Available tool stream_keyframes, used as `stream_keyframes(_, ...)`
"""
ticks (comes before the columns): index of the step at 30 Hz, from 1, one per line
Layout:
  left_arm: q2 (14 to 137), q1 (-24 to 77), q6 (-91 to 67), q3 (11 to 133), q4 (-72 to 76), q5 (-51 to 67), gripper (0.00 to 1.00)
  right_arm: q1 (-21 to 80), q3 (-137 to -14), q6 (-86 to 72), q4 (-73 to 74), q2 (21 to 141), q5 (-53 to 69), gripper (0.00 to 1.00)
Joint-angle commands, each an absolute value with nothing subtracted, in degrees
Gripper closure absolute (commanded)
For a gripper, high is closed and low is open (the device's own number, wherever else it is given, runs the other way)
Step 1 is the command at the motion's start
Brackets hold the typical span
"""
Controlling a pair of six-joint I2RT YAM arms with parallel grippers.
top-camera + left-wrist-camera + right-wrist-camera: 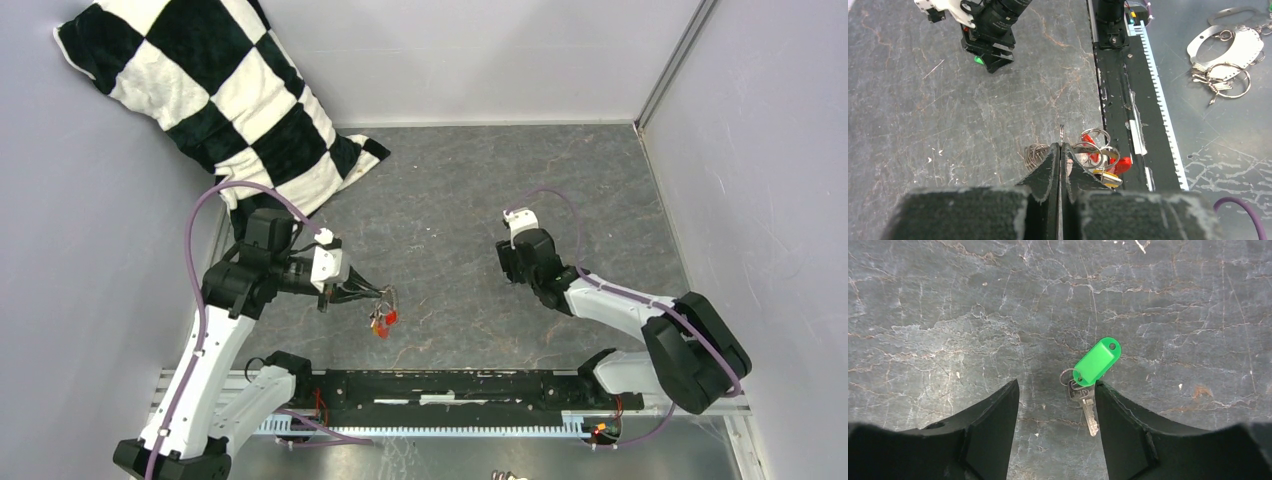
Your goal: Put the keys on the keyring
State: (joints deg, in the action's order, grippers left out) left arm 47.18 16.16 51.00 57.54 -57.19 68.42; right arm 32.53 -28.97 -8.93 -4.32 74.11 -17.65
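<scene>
My left gripper point(378, 294) is shut on the keyring point(1061, 133), whose thin silver wire stands edge-on between the closed fingertips point(1052, 159), held well above the table. A wire coil point(1035, 154) shows left of the jaws. The red key tag point(1122, 164) and the yellow key tag point(1108, 178) hang on small rings to the right, also seen as a red cluster in the top view point(385, 319). My right gripper point(1055, 390) is open, low over the table. The green key point(1096, 361) lies flat there, its metal blade point(1089, 410) seen just left of the right finger's inner edge.
A black-and-white checkered pillow point(220, 95) leans in the back left corner. Grey walls close the table on three sides. A black rail point(450, 385) runs along the near edge. Spare metal rings and keys point(1228, 80) lie on the shelf beyond the rail.
</scene>
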Motion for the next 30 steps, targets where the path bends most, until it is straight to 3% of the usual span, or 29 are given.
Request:
stream_keyframes(1, 45.2, 16.3, 53.0, 57.6, -57.7, 68.3, 0.98, 32.7, -28.7, -8.1, -8.3, 76.0, -17.9, 0.38)
stream_keyframes(17, 45.7, 16.3, 52.3, 58.2, -57.8, 67.1, 0.98, 33.1, -28.6, -8.7, -11.7, 82.6, -23.3, 0.48)
stream_keyframes(23, 45.4, 16.3, 52.3, 58.8, -57.8, 66.7, 0.98, 33.1, -28.9, -8.9, -11.9, 83.8, -23.8, 0.62)
stream_keyframes(30, 45.1, 16.3, 52.8, 59.1, -57.8, 66.5, 0.98, 33.1, -29.4, -8.5, -12.3, 83.0, -21.2, 0.7)
